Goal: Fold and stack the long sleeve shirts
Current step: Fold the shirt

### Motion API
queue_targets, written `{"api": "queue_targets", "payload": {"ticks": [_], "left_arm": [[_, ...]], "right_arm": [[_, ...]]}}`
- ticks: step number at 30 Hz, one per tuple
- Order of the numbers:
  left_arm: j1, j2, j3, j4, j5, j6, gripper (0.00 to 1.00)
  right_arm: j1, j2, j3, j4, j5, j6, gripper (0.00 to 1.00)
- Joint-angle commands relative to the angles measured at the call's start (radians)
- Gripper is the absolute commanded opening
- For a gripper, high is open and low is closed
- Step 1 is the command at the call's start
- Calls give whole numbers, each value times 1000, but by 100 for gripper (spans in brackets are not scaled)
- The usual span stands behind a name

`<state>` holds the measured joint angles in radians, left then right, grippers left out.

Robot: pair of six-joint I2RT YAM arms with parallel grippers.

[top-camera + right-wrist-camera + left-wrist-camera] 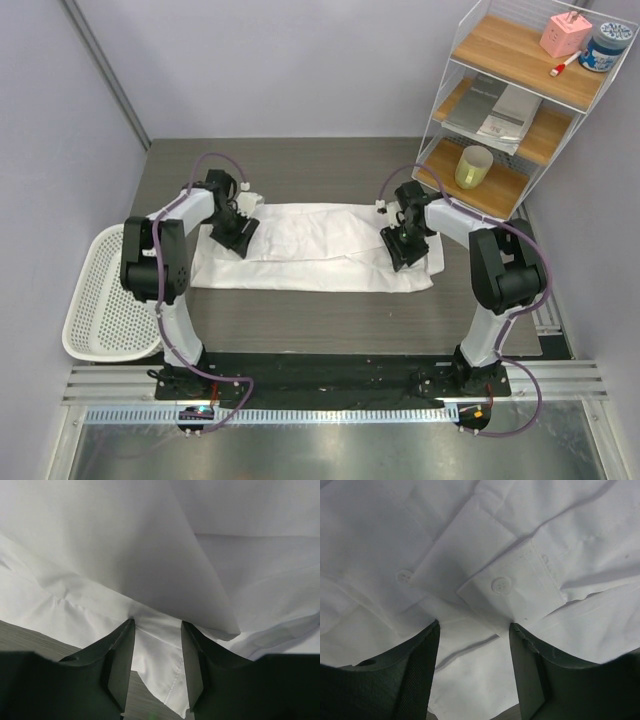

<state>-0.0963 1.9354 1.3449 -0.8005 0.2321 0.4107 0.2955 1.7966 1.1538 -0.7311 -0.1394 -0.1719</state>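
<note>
One white long sleeve shirt (pixel 320 250) lies spread across the table's middle, partly folded lengthwise. My left gripper (pixel 233 235) is open, pressed down on the shirt's left end; in the left wrist view a buttoned cuff (pixel 512 592) lies just beyond its fingers (pixel 420 665), with cloth between them. My right gripper (pixel 402 247) is open on the shirt's right end; in the right wrist view a hemmed cloth edge (pixel 165 665) lies between its fingers (pixel 197 665), under a folded layer (pixel 150 555). No second shirt shows.
A white perforated basket (pixel 105 300) sits at the table's left edge. A wire shelf (pixel 520 100) stands at the back right, holding booklets (pixel 500 110), a yellow cup (pixel 473 167), a pink box and a blue jar. A black base strip runs in front of the dark table.
</note>
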Motion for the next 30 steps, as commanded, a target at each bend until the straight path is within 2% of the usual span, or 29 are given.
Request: {"api": "queue_targets", "payload": {"ticks": [1, 6, 13, 18, 19, 21, 24, 27, 30], "left_arm": [[7, -30, -108, -28, -56, 49, 59], [10, -131, -260, -23, -94, 65, 59], [12, -246, -395, -46, -106, 80, 59], [13, -288, -386, -69, -103, 73, 59], [12, -296, -379, -86, -91, 73, 60], [12, -309, -349, -104, -29, 71, 61], [12, -361, -328, -124, 74, 82, 62], [10, -433, -340, -114, 119, 137, 64], [9, -478, -351, -101, 104, 223, 65]], "right_arm": [[10, 62, 59, 5, 20, -41, 48], [11, 191, 121, 45, 57, -74, 47], [62, 395, 378, 39, 76, -112, 46], [99, 547, 588, 25, 122, -132, 45], [99, 607, 674, 22, 177, -143, 45], [97, 665, 768, 21, 225, -159, 44], [97, 780, 1005, 18, 290, -172, 41], [109, 862, 1148, 50, 357, -178, 39], [114, 860, 1164, 114, 376, -199, 40]]}}
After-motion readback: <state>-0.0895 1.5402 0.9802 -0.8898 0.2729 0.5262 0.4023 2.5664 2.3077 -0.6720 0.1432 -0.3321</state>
